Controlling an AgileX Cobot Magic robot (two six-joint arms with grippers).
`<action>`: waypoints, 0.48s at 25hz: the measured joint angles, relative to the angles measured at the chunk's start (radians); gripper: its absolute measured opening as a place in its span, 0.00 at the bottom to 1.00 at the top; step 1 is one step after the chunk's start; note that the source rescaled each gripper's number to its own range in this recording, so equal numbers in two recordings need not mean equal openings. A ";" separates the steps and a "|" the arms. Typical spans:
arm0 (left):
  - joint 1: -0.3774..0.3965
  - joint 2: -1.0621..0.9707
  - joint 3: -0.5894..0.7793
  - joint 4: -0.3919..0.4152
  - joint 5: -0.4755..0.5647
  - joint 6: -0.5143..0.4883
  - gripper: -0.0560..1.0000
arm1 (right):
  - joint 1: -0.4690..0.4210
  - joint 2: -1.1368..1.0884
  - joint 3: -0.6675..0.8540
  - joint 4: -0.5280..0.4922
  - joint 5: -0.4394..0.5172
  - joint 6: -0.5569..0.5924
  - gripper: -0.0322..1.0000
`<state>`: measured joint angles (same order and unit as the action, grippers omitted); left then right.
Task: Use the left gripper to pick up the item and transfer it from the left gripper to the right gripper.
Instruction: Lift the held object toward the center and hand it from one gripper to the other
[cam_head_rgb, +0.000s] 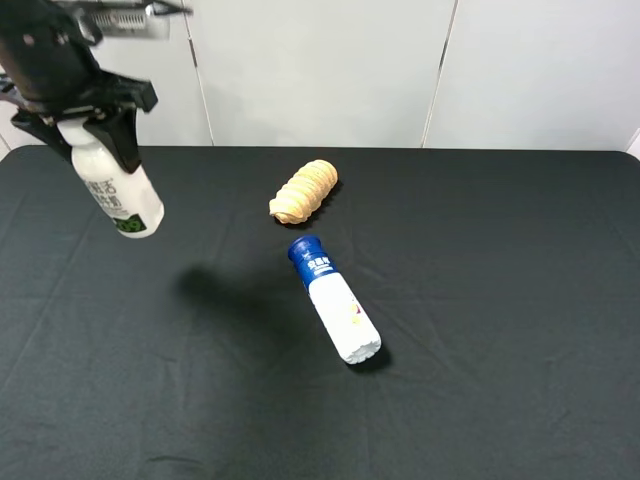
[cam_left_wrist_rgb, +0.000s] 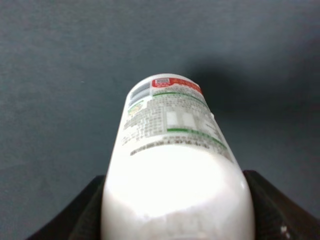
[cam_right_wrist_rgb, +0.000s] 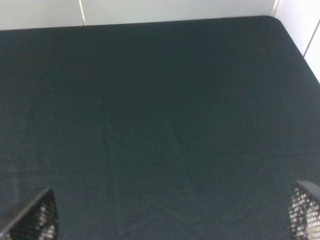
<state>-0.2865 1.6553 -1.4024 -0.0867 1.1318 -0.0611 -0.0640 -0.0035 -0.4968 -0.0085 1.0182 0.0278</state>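
The item, a small white bottle (cam_head_rgb: 118, 190) with dark print and a green patch at its base, hangs tilted in the air at the far left, well above the black table. My left gripper (cam_head_rgb: 82, 128) is shut on its cap end. In the left wrist view the bottle (cam_left_wrist_rgb: 170, 165) fills the middle, with a black finger (cam_left_wrist_rgb: 82, 215) on each side. My right gripper (cam_right_wrist_rgb: 172, 220) is out of the exterior high view. Its two fingertips (cam_right_wrist_rgb: 35, 220) stand wide apart over bare black cloth, open and empty.
A tan ridged pastry (cam_head_rgb: 304, 191) lies at the table's middle back. A longer blue-capped white bottle (cam_head_rgb: 335, 300) lies on its side just in front of it. The black table (cam_head_rgb: 500, 300) meets a white wall at the back.
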 joint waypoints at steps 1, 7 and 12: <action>0.000 -0.006 -0.003 -0.024 0.004 0.009 0.05 | 0.000 0.000 0.000 0.000 0.000 0.000 1.00; 0.000 -0.030 -0.009 -0.211 0.010 0.071 0.05 | 0.000 0.000 0.000 0.000 0.000 0.000 1.00; 0.000 -0.030 -0.009 -0.412 -0.032 0.148 0.05 | 0.000 0.000 0.000 0.000 0.000 0.000 1.00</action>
<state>-0.2865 1.6255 -1.4116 -0.4988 1.0996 0.0870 -0.0640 -0.0035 -0.4968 -0.0085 1.0182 0.0278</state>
